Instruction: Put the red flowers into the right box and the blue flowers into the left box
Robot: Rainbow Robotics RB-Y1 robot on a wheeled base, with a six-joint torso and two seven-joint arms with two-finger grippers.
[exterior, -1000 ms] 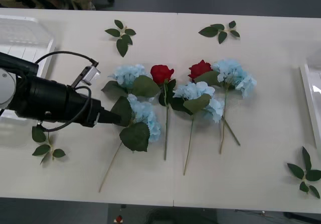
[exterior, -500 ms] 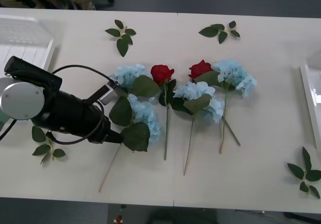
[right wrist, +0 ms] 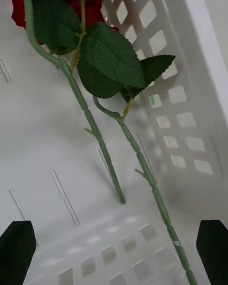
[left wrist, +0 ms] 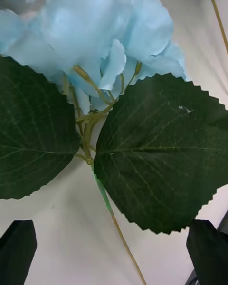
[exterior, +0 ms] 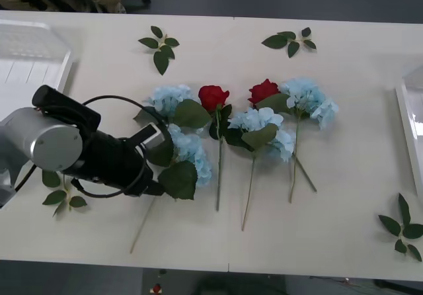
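While over a blue flower (left wrist: 99, 33), left hand (left wrist: 111, 251) wide apart, empty.

The right box (exterior: 411, 136) is cut off by the front view's right edge, the left box (exterior: 33, 57) by its left edge, and the left arm (exterior: 79, 153) hides what seems to be part of a blue flower's (exterior: 188, 153) leaves.

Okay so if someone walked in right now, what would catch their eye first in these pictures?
Probably the left end effector, open, low over the nearest blue hydrangea, its fingers either side of the stem just below the big leaves. Next, the row of blue flowers and two red roses mid-table, and the right end effector, open over the rose stems lying in a slotted white box.
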